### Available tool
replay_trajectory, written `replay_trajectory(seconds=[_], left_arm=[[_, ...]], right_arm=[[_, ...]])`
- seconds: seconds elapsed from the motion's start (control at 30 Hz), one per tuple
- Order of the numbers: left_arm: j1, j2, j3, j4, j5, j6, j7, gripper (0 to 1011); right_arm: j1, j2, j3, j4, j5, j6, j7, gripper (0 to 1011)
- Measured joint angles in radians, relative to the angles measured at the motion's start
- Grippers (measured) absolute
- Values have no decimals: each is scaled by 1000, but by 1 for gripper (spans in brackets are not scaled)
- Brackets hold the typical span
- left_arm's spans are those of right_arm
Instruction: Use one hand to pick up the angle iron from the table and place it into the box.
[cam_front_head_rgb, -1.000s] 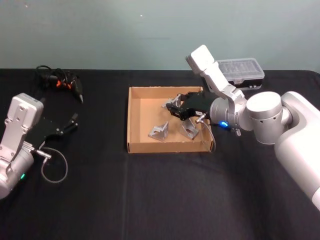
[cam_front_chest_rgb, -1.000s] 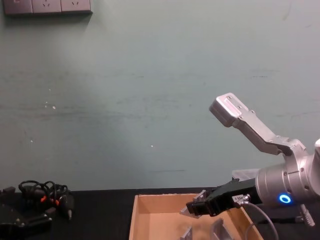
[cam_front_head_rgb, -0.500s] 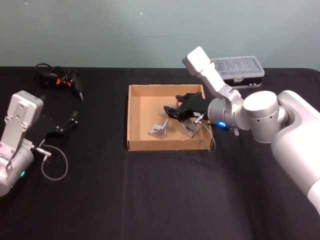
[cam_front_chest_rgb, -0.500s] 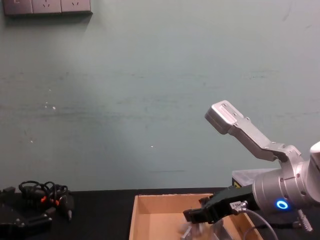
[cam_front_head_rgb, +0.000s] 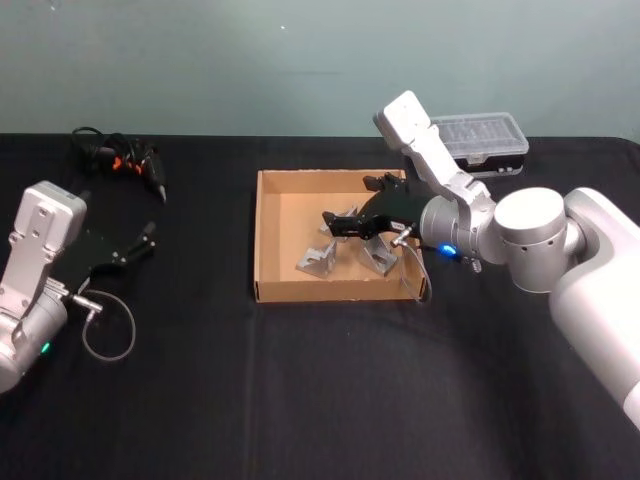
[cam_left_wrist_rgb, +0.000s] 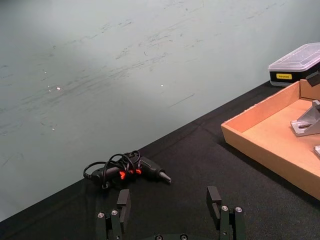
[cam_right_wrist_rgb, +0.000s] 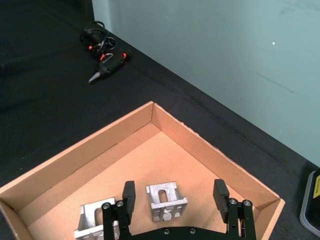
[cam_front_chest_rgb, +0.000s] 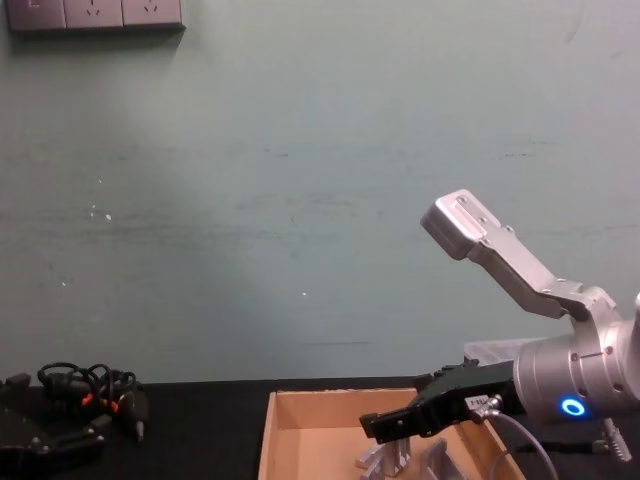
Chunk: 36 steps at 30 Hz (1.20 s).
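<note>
spanning a matte black table (cam_front_head_rgb: 300, 400), backed by a teal wall (cam_front_chest_rgb: 300, 200).

angle irons (cam_front_head_rgb: 318, 260) inside box (cam_front_head_rgb: 268, 235)

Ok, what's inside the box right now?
Inside the box lie metal angle irons: three show in the head view, two in the right wrist view. The open right gripper hovers above them, empty, covering part of the floor.
</note>
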Motion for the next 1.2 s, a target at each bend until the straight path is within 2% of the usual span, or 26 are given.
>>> replay_trajectory(seconds=[0.13, 0.43, 0.47, 0.7, 0.77, 0.87, 1.2], left_arm=[[0, 0, 0, 0, 0, 0, 0, 1000], [0, 0, 0, 0, 0, 0, 0, 1000], [0, 0, 0, 0, 0, 0, 0, 1000], [0, 0, 0, 0, 0, 0, 0, 1000], [0, 0, 0, 0, 0, 0, 0, 1000], [0, 0, 0, 0, 0, 0, 0, 1000], [0, 0, 0, 0, 0, 0, 0, 1000]], right_arm=[[-23, 11, 8, -37, 1, -8, -9, 1002], [-122, 53, 50, -197, 5, -38, -70, 1003], [-122, 53, 50, -197, 5, -38, -70, 1003], [-235, 111, 107, -369, -6, -80, -128, 1003], [-245, 116, 112, -381, -7, -83, -132, 1003], [-302, 145, 142, -448, -14, -104, -150, 1003], [-417, 197, 203, -541, -55, -185, -194, 1003]])
